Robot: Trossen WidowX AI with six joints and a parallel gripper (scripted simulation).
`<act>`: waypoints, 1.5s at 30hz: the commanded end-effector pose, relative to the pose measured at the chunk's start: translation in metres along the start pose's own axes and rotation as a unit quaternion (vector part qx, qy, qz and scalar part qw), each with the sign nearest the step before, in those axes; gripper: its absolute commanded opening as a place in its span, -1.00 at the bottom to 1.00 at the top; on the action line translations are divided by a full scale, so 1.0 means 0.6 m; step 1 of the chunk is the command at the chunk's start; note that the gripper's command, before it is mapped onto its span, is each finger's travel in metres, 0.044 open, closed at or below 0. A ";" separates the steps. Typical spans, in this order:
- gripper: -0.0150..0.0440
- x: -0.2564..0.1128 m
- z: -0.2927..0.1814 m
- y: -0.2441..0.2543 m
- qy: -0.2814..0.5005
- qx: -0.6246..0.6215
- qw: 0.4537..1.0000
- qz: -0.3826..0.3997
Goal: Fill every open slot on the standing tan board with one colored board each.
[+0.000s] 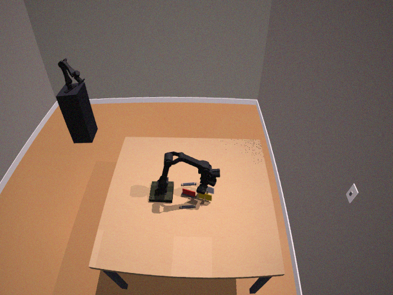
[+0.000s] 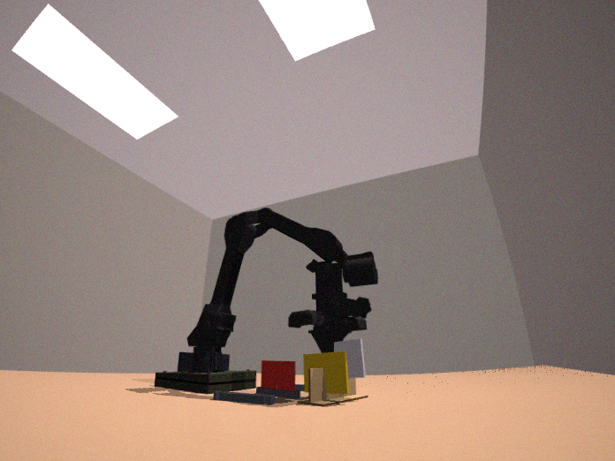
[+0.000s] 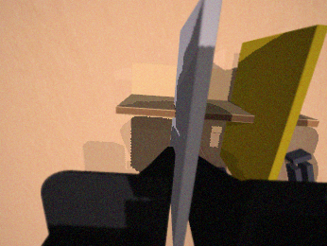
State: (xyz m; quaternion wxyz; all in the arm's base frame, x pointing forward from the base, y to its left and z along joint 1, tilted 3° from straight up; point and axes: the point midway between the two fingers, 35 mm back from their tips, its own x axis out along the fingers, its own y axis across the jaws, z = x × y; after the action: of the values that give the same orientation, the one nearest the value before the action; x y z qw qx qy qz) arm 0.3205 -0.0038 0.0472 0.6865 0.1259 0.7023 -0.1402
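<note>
1 gripper (image 1: pixel 202 190) (image 2: pixel 325 349) (image 3: pixel 176 153) pinches an upright pale gray board (image 1: pixel 210 190) (image 2: pixel 352 358) (image 3: pixel 193 95) crosswise over the tan board (image 2: pixel 316 384) (image 3: pixel 146 105), beside the yellow board (image 1: pixel 203 196) (image 2: pixel 333 372) (image 3: pixel 265 95).

Open air lies above the red board (image 1: pixel 188 192) (image 2: pixel 277 374); beside the pale board (image 2: pixel 353 358) (image 3: pixel 191 109), the yellow board (image 1: pixel 206 196) (image 2: pixel 332 372) (image 3: pixel 269 99) stands upright, blocking sideways passage across the tan board (image 2: pixel 317 384) (image 3: pixel 146 105).

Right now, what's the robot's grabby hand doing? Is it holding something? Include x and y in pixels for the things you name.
Tool (image 1: pixel 201 192) (image 2: pixel 326 349) (image 3: pixel 176 153): closed on the pale grey board (image 1: pixel 210 190) (image 2: pixel 356 358) (image 3: pixel 194 99), held upright.
</note>
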 end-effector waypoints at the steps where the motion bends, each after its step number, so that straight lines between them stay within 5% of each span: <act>1: -0.49 0.002 -0.002 0.001 0.001 0.006 1.000 0.000; 45: -0.49 0.014 0.000 -0.001 0.001 0.004 1.000 0.000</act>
State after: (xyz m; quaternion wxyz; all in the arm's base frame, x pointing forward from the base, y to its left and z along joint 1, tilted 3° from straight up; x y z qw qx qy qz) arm 0.3202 -0.0043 0.0404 0.6852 0.1299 0.7020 -0.1443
